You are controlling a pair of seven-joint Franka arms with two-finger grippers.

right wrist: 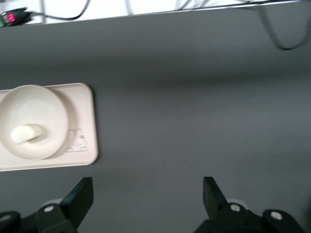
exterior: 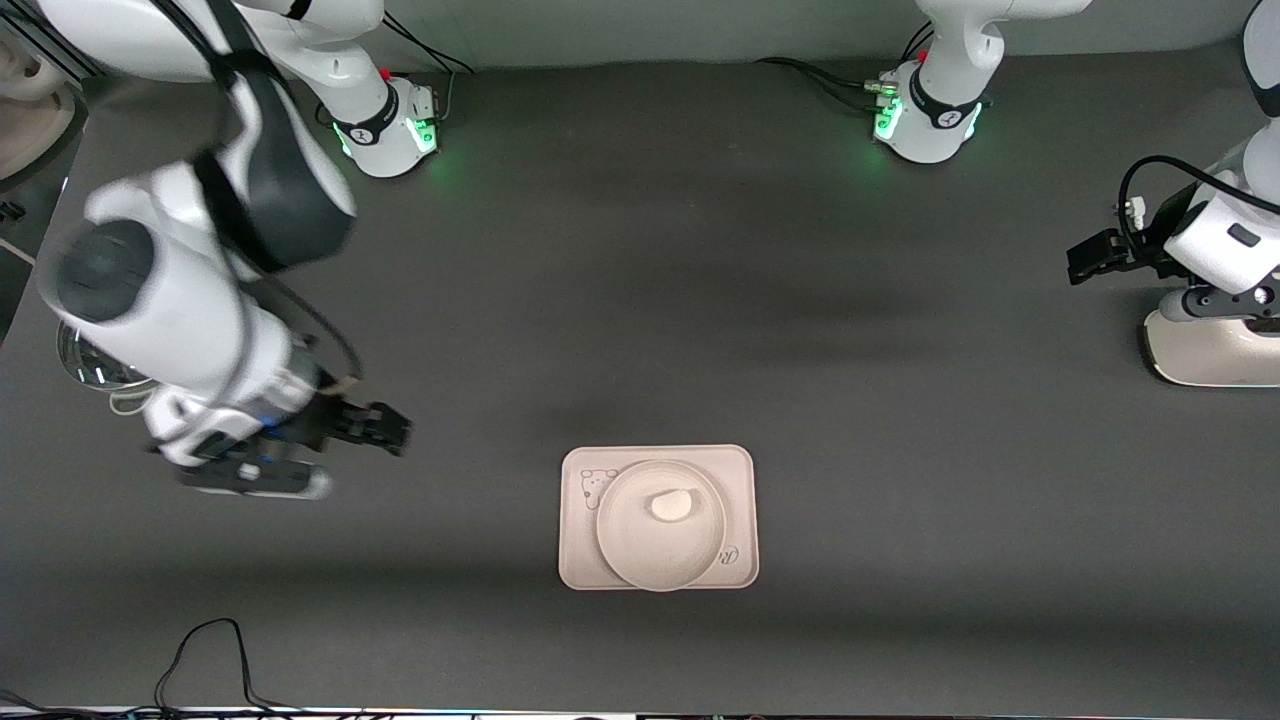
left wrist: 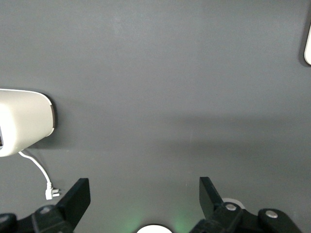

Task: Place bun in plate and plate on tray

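Note:
The bun (exterior: 668, 505) lies in the round cream plate (exterior: 622, 552), and the plate rests on the rectangular rabbit tray (exterior: 578, 562), on the table's part nearest the front camera. The right wrist view shows the same stack: the bun (right wrist: 25, 133), the plate (right wrist: 54, 104) and the tray (right wrist: 88, 112). My right gripper (exterior: 398, 432) is open and empty, above bare table beside the tray toward the right arm's end; it also shows in its wrist view (right wrist: 146, 199). My left gripper (exterior: 1078, 260) is open and empty (left wrist: 145, 196), waiting at the left arm's end.
A white rounded device (exterior: 1210, 352) with a thin cable (left wrist: 40, 172) stands below the left gripper. A pot with a clear glass lid (exterior: 88, 368) sits at the right arm's end, partly hidden by that arm. A black cable (exterior: 210, 650) lies at the table's front edge.

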